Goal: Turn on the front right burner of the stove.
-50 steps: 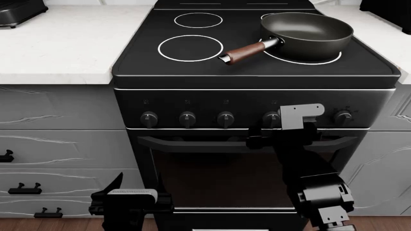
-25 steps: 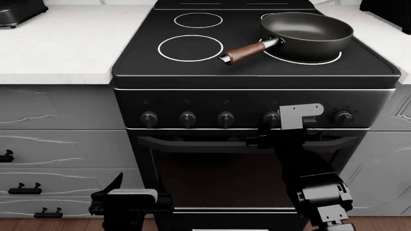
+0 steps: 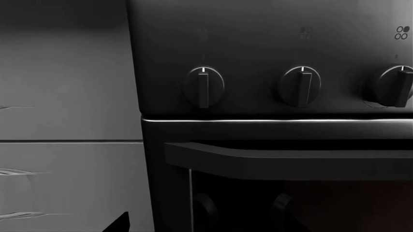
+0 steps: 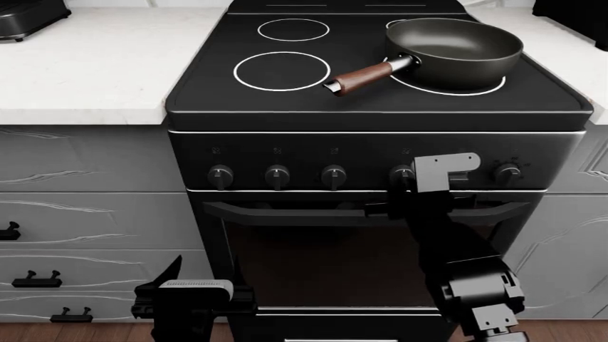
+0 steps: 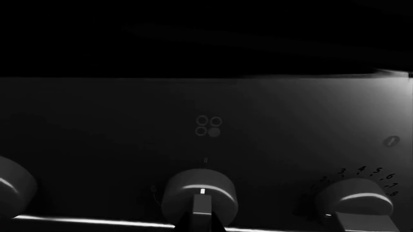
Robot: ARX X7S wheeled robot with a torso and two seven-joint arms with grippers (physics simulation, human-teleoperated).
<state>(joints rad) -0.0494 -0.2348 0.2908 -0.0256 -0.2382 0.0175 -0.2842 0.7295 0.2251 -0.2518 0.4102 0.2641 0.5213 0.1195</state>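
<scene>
1. Right gripper (image 4: 446,187) raised against the control panel of the stove (image 4: 285,153), at the fourth knob (image 5: 200,195) from the left; jaws hidden behind the wrist, so cannot tell whether wide or narrow.
2. Left gripper (image 4: 190,303) low beside the oven door, well away from the knobs; opening cannot be told.
3. Front right burner (image 4: 475,90) mostly covered by the dark frying pan (image 4: 454,50), wooden handle pointing front-left.
</scene>
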